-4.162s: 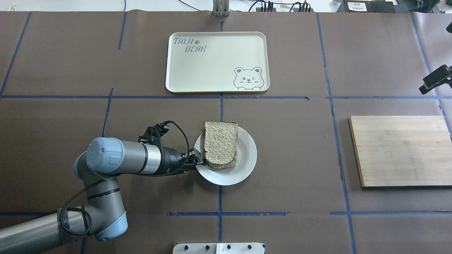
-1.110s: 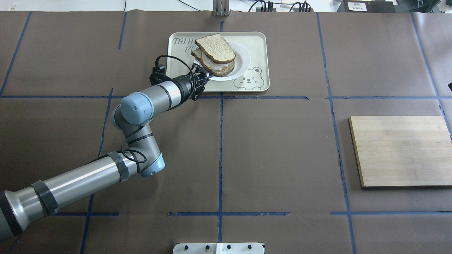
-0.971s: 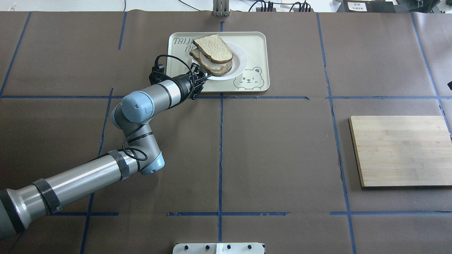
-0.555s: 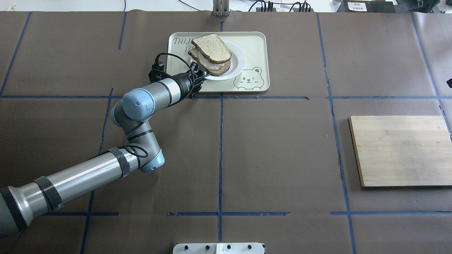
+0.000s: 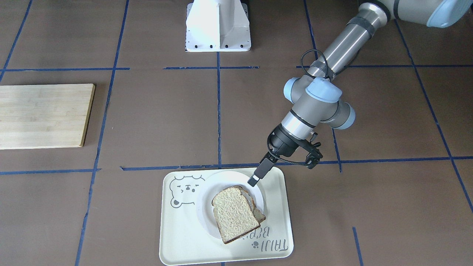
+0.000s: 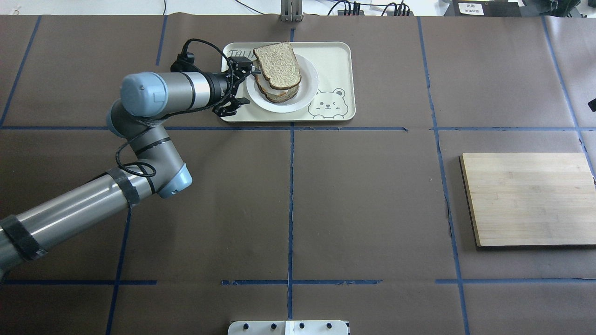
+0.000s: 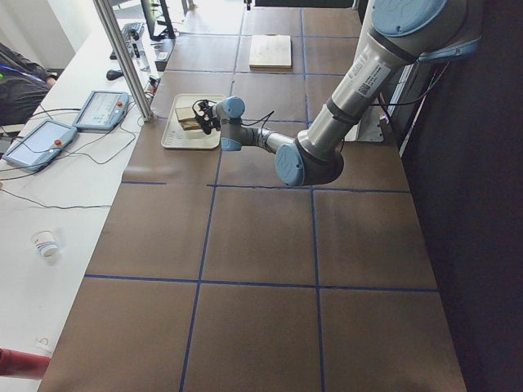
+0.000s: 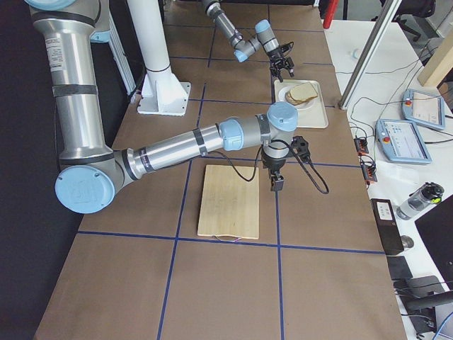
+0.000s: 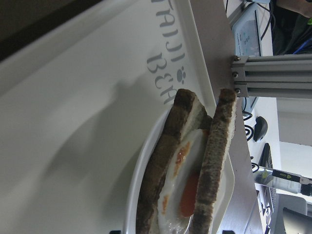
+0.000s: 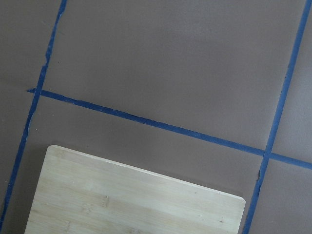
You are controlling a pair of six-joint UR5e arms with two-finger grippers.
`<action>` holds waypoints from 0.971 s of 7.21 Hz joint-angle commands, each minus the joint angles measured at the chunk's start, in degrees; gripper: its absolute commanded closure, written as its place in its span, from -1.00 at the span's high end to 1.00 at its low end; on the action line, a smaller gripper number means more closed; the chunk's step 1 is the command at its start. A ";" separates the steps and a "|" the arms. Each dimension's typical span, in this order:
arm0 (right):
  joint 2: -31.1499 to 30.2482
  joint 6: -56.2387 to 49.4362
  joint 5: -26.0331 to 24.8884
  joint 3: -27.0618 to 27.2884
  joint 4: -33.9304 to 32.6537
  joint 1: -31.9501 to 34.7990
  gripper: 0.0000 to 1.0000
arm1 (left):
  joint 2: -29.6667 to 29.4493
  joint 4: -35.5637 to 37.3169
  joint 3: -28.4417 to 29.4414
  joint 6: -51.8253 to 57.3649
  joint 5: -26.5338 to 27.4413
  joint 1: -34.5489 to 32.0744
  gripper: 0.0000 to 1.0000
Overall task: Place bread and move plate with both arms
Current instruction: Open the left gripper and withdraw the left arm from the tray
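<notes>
The bare bread slice (image 6: 277, 65) lies on top of an egg-topped slice (image 9: 165, 185) on the white plate (image 6: 305, 93), which rests on the bear tray (image 6: 335, 60). In the front view the bread (image 5: 232, 214) covers most of the plate (image 5: 207, 199). My left gripper (image 6: 236, 86) is open at the plate's left rim, jaws spread wide and not touching it. The left wrist view shows both slices edge-on, the bread (image 9: 217, 161) on the right. My right gripper (image 8: 276, 180) hangs over the table by the cutting board's far corner; I cannot tell its state.
A bamboo cutting board (image 6: 526, 197) lies at the right of the table and also shows in the right wrist view (image 10: 131, 200). The white pedestal base (image 5: 218, 26) stands at the robot's edge. Operators' tablets and cables lie beyond the tray.
My left gripper carried the plate with the bread from the table's middle onto the tray. Since 0.6 s ago it has let go of the rim, opened, and swung to the plate's left side.
</notes>
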 commanded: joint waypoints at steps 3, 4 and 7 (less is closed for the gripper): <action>-1.34 0.07 -0.94 -0.38 0.14 0.00 1.00 | 12.41 33.92 -26.68 28.85 -16.74 -12.60 1.00; -1.86 0.42 -0.77 -1.25 -0.12 0.35 1.00 | 18.62 42.61 -33.61 42.37 -16.49 -13.77 1.00; -5.72 -0.01 0.28 -3.18 0.05 4.64 1.00 | 29.63 62.45 -42.90 83.59 -16.75 -23.06 1.00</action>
